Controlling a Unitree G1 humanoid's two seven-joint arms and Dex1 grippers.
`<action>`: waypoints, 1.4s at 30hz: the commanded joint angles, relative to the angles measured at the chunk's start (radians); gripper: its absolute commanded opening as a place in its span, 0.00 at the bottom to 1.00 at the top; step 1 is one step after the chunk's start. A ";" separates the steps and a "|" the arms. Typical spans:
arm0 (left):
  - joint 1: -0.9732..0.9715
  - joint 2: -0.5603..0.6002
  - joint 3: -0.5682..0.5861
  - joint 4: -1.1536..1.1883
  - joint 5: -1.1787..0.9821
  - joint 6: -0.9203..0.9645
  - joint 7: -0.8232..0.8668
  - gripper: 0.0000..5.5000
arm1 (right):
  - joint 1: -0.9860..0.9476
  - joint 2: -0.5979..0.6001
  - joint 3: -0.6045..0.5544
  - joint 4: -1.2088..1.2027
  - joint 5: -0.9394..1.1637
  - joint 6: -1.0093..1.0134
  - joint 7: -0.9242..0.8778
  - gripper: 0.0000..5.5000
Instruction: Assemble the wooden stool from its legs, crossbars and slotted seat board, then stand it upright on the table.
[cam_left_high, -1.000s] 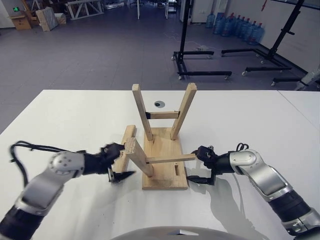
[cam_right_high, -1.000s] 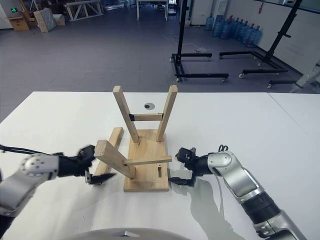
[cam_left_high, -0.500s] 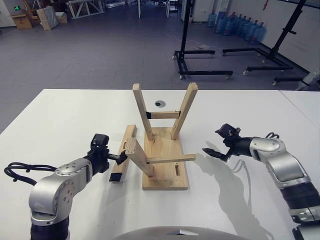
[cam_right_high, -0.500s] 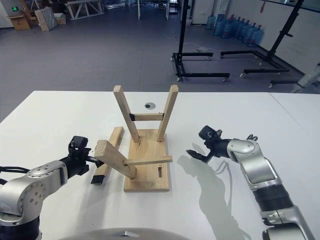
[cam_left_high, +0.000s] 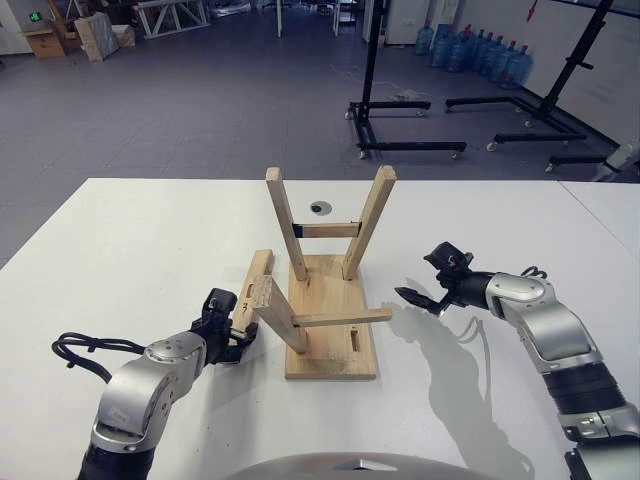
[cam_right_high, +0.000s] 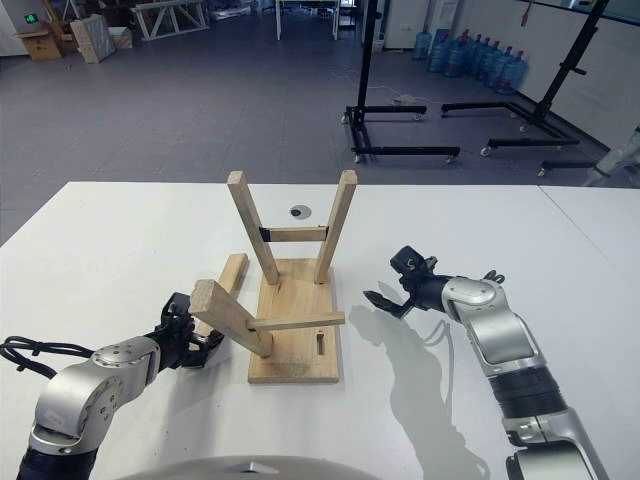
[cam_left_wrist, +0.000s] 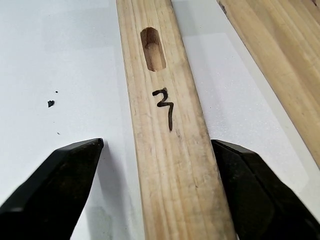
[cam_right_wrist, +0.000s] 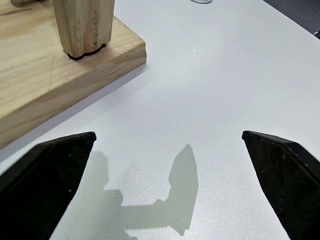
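- Left gripper (cam_left_high: 238, 338) is spread, its fingers straddling the loose leg (cam_left_wrist: 167, 150), which lies flat on the table (cam_left_high: 150, 230) beside the seat board (cam_left_high: 330, 352).
- Right gripper (cam_left_high: 414, 297) is spread too, apart from the board.
- The leg looks stiff, light and smooth (probably slippery): pinch its long sides, short of the mortise (cam_left_wrist: 152, 50).

White table (cam_left_high: 130, 240) bears seat board (cam_left_high: 320, 360) and loose leg (cam_left_high: 254, 278)

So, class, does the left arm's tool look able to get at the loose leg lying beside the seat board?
Probably yes: the left tool is open, one finger on each side of the loose leg, with nothing in between.
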 joint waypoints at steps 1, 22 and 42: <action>0.008 -0.065 0.028 0.039 -0.005 0.073 0.020 0.62 | -0.015 0.003 0.006 0.005 -0.006 0.005 -0.003 0.98; -0.171 0.030 0.270 0.088 -0.006 -0.053 -0.063 0.37 | -0.075 0.028 -0.057 0.108 -0.001 -0.012 -0.052 0.98; -0.743 -0.049 0.401 0.364 -1.087 -0.092 -0.349 0.37 | -0.786 0.470 -0.584 0.137 1.144 0.748 -0.393 0.98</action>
